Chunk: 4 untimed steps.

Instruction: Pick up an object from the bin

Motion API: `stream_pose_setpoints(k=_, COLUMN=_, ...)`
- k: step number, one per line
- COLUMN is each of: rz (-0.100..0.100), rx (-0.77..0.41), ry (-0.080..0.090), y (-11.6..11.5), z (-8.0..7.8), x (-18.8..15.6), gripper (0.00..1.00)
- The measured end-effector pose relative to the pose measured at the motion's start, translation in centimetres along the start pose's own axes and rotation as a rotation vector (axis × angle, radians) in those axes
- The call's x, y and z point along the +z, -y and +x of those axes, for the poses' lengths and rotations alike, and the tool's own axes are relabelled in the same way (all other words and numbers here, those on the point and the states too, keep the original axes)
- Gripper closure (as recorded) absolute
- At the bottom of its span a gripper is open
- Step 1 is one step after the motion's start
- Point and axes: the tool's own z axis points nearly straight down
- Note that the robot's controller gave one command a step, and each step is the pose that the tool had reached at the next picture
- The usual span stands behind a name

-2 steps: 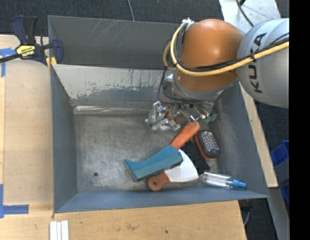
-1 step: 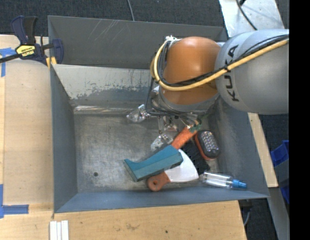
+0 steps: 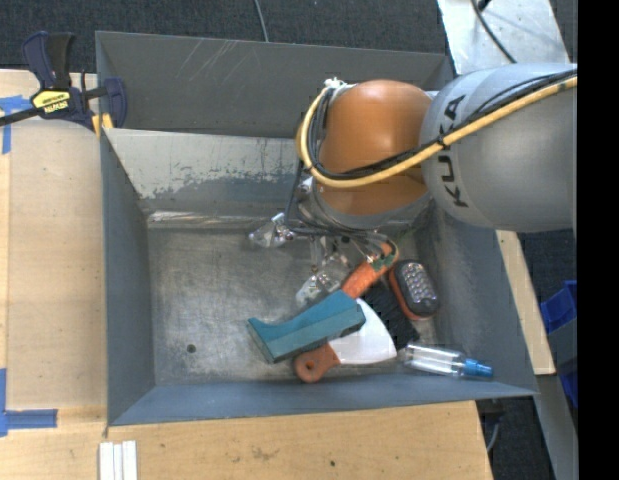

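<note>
Several small things lie clustered at the near right of the grey metal bin. The tool hangs below the orange dome-shaped wrist cover, low over the far end of that cluster. Nearest to it are the orange-handled brush with black bristles, just to its right, and the teal wedge-shaped foam block, just in front of it. We cannot tell how far the tool is open, and we see nothing held in it. We judge the step in hand to be the final placing before a grasp. We recommend one clear target. The orange handle is slim and raised, so it should suit a narrow grip across its width. The teal block is broader and leans on the white rounded plastic piece and the reddish-brown round-ended handle, so it may slide when pushed. We advise a straight descent, centred on the target, clear of the black oval device with a studded face. The clear tube with a blue cap lies near the front wall and needs no attention. We then lift vertically and confirm that only one thing rises.
</note>
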Motion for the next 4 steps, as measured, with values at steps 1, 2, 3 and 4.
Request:
stream_pose_setpoints(k=1, rz=0.001, rx=-0.083, ry=0.003, y=-0.6, z=1.7, x=-0.5, gripper=0.0)
stream_pose_setpoints(k=2, rz=0.004, rx=-0.295, ry=0.002, y=-4.3, z=1.5, x=1.3, gripper=0.0)
stream_pose_setpoints(k=3, rz=-0.002, rx=-0.46, ry=0.016, y=-4.7, z=3.0, x=1.5, gripper=0.0)
stream_pose_setpoints(k=4, rz=0.001, rx=-0.525, ry=-0.01, y=-2.8, z=4.8, x=3.0, gripper=0.0)
